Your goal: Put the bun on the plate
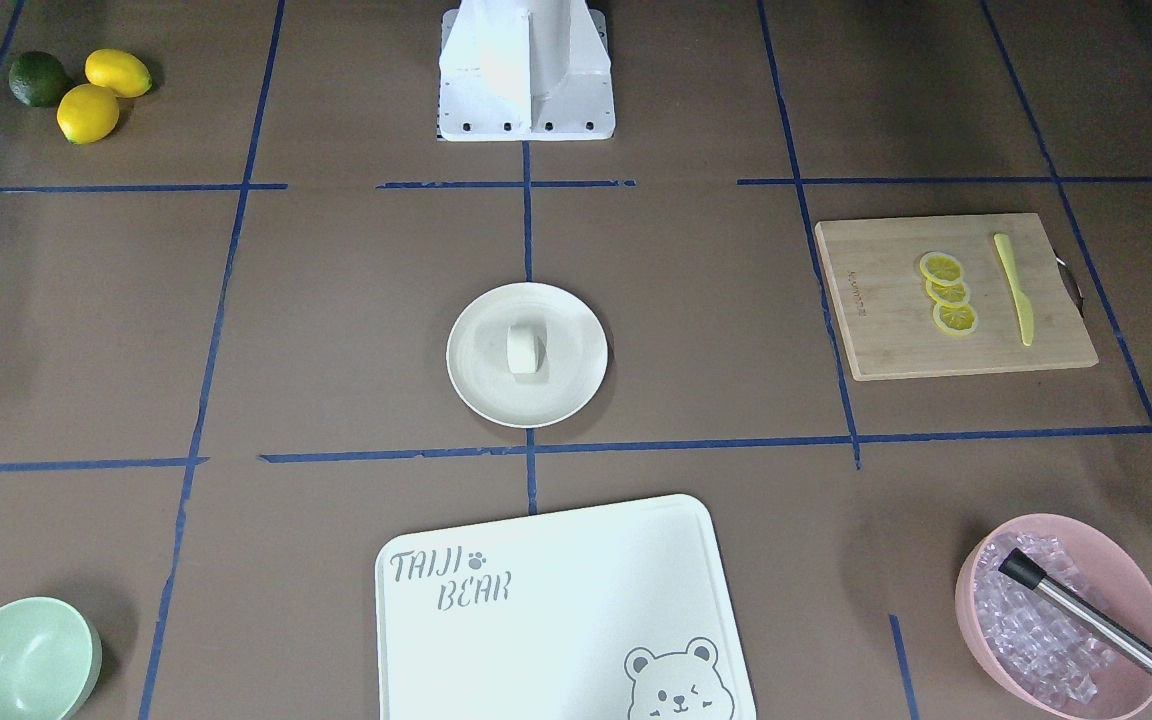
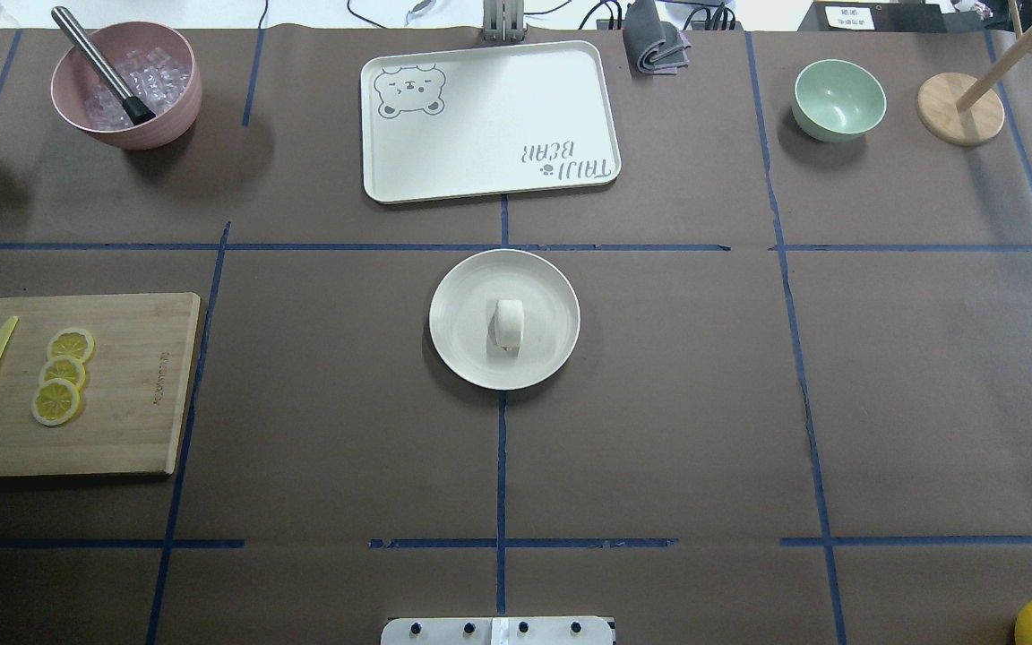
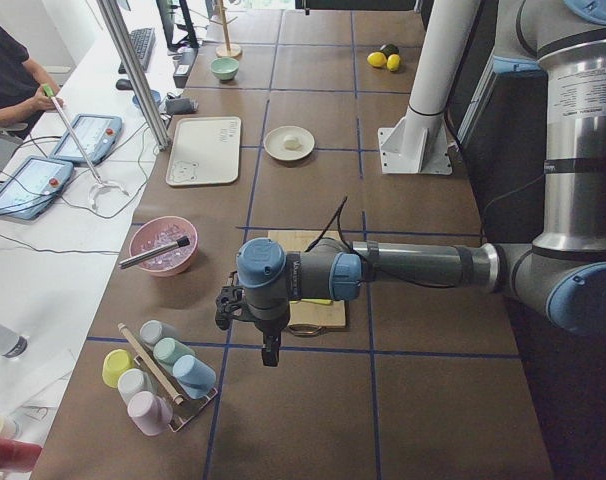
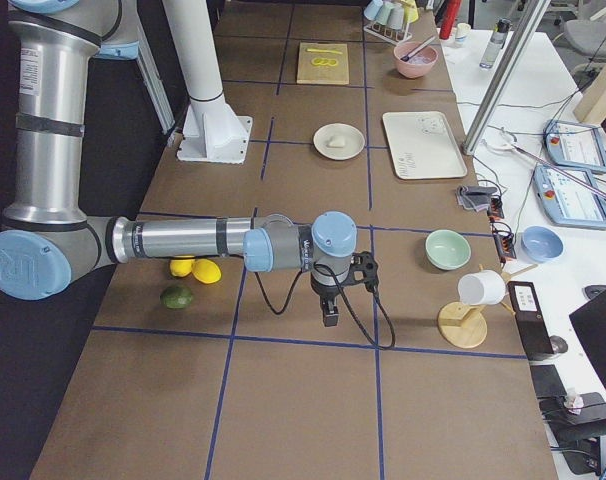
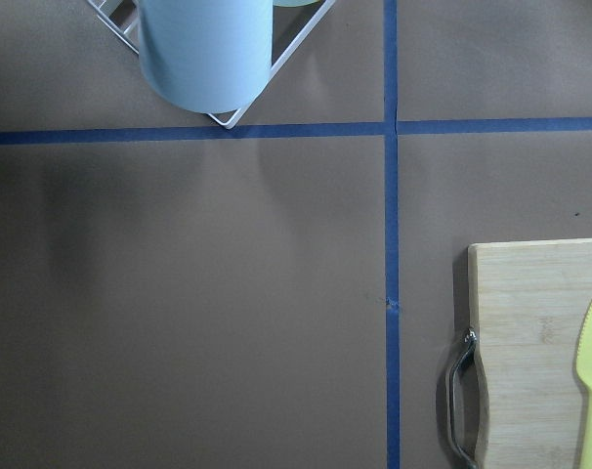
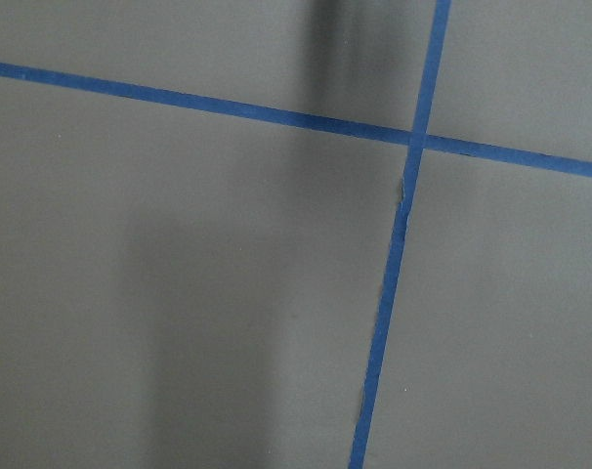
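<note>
The small white bun lies on its side near the middle of the round cream plate, at the table's centre. Nothing touches it. Both arms are far from the plate. My left gripper hangs over the table past the wooden cutting board, seen only in the exterior left view. At the opposite end, my right gripper hovers over bare table and shows only in the exterior right view. For either one I cannot tell whether it is open or shut.
A white bear-print board lies beyond the plate. A wooden cutting board carries lemon slices and a yellow knife. A pink bowl of ice, a mint-green bowl, lemons with a lime and a cup rack sit around the edges.
</note>
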